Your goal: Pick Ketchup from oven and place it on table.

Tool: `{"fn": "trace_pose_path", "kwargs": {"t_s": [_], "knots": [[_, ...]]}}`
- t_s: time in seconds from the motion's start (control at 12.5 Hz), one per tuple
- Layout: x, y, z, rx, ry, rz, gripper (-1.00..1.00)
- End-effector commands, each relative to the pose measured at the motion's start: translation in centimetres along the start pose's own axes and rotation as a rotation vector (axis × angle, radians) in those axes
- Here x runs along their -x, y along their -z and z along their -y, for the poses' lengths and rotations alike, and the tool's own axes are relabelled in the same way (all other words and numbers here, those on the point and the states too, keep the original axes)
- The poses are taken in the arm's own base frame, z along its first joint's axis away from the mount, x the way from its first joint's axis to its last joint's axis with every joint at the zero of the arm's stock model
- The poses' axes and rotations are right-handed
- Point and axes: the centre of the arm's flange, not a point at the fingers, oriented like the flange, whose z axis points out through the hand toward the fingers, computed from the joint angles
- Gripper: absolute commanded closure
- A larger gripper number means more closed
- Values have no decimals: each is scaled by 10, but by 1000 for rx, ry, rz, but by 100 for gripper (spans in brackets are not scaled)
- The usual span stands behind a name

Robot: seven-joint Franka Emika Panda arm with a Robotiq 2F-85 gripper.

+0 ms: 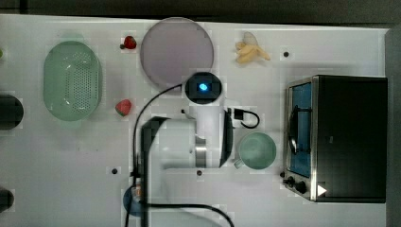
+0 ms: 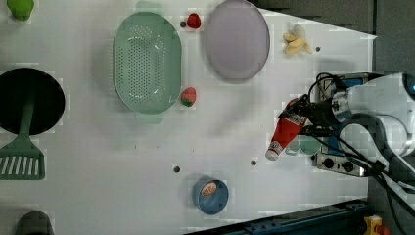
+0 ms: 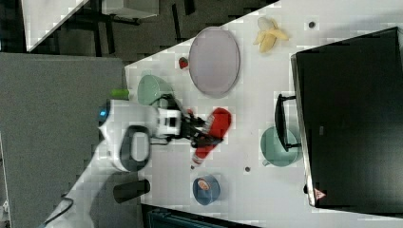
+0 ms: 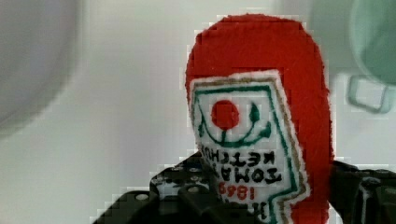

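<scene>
In the left view the gripper (image 2: 299, 119) is clamped on the Ketchup (image 2: 286, 132), cap tilted down above the table (image 2: 122, 161), in the right view the bottle hangs clear of the oven (image 3: 349, 118), and the wrist view shows its label between the black fingers (image 4: 187, 196).

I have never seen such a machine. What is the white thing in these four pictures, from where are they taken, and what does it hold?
It is a robot arm with a gripper at its end. Three cameras look at the white table from different sides; the fourth sits on the wrist. The gripper holds a red Ketchup bottle, which the wrist view shows close up, above the table. On the table stand a black oven, a green colander, a grey plate, a green cup, a blue bowl, two strawberries, a banana and a black pan.
</scene>
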Motion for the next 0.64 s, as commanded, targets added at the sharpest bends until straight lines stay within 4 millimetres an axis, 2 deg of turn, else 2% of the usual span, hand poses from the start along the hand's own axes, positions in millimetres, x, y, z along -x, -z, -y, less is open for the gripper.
{"fn": "trace_pose_path", "kwargs": {"t_s": [0.08,0.24,0.32,0.4,0.48,0.64], "knots": [[-19,-20,-1,-66,-38,-55,-33],[-20,-50,0,-45,-41,-49,-74],[-21,-59,3,-44,-40,-53,-96],[-23,-62,5,-53,-38,-64,-100],[-22,-62,6,-56,-38,-67,-100],[-23,-35,7,-97,-59,-90,-100]]}}
